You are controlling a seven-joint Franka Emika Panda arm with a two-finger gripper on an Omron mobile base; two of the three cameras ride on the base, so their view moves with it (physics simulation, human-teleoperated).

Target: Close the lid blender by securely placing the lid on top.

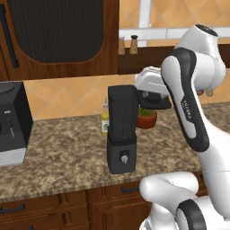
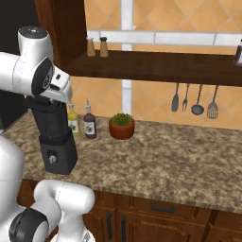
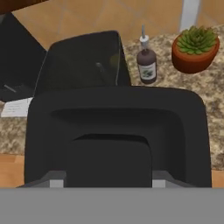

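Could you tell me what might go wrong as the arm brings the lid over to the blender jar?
1. The lid is held to one side of the blender, at about rim height; moving straight across could strike the jar and tip it.
2. If it is lowered off-centre, a corner could rest on the rim and leave the lid unseated.
3. A dark bottle and potted plant stand just behind, so overshoot may knock them.

A potted plant (image 2: 122, 125) sits mid-frame on the granite worktop (image 2: 179, 156), two bottles (image 2: 89, 124) to its left; utensils (image 2: 194, 100) hang at right; shakers (image 2: 95, 47) stand on the upper shelf.
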